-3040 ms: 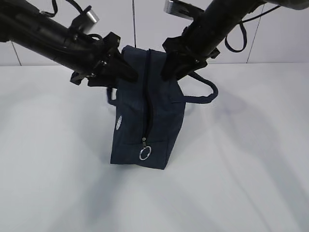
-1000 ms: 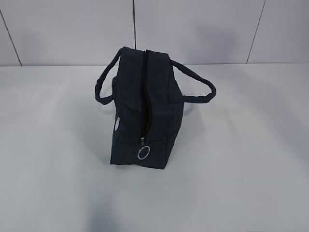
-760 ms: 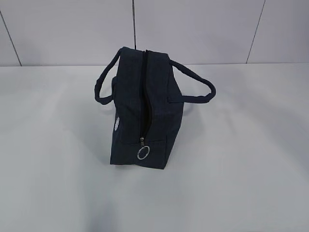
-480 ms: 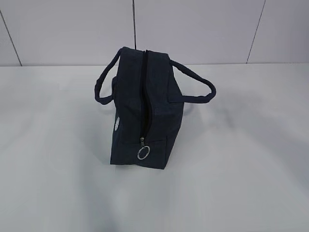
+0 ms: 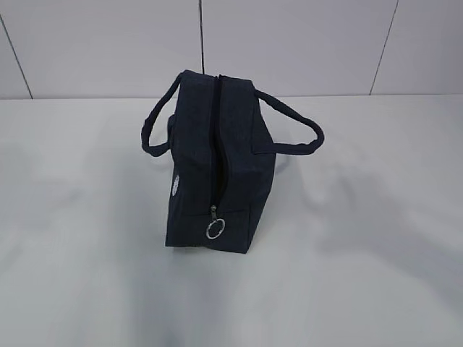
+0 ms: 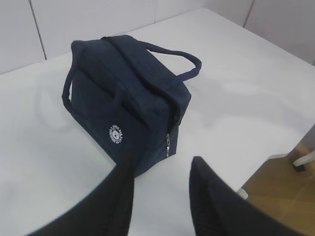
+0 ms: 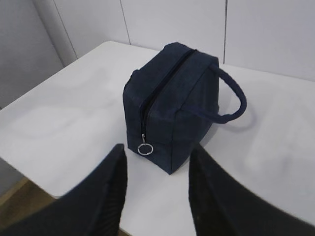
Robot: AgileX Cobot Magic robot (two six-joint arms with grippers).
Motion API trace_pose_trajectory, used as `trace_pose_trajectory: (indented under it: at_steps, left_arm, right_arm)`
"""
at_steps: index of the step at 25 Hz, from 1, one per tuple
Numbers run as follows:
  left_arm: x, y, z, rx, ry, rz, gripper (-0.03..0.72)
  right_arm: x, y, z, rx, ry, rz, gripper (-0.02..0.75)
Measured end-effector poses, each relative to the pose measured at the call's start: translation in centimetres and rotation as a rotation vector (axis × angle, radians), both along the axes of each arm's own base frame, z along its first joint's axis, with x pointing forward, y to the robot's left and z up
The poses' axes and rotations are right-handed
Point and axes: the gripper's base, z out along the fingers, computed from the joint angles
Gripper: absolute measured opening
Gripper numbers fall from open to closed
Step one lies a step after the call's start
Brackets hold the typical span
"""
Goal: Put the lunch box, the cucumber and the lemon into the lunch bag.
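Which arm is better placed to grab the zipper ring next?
Right. The ring hangs on the bag end facing the open right gripper, nearly centred ahead of it. The left gripper faces the logo side, where the ring is unclear.

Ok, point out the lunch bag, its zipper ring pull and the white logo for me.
lunch bag [image 5: 194,123]: exterior view, on the top panel left of the zipper.
zipper ring pull [image 7: 145,149]: right wrist view, on the metal ring.
white logo [image 6: 116,133]: left wrist view, middle of the round print.
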Motion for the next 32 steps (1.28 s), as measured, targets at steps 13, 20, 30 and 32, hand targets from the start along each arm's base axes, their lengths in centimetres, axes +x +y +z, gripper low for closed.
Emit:
trace_pose_trajectory:
  at_steps: [13, 20, 30, 32]
  left_arm:
    - [-0.2, -0.2, -1.9, -0.043, 0.065, -0.003, 0.258]
    - [-0.4, -0.6, -1.5, -0.142, 0.088, -0.016, 0.258]
    - [-0.4, -0.6, -1.4, -0.146, 0.089, -0.016, 0.258]
    - [-0.4, -0.6, -1.4, -0.146, 0.089, -0.016, 0.258]
  right_arm:
    - [4.0, 1.7, -2.9, -0.028, 0.178, 0.075, 0.316]
    - [8.1, 3.7, -5.2, -0.024, 0.269, 0.191, 0.316]
    - [12.7, 7.5, -9.3, -0.012, 0.325, 0.277, 0.316]
    - [13.0, 9.2, -10.5, -0.036, 0.340, 0.295, 0.316]
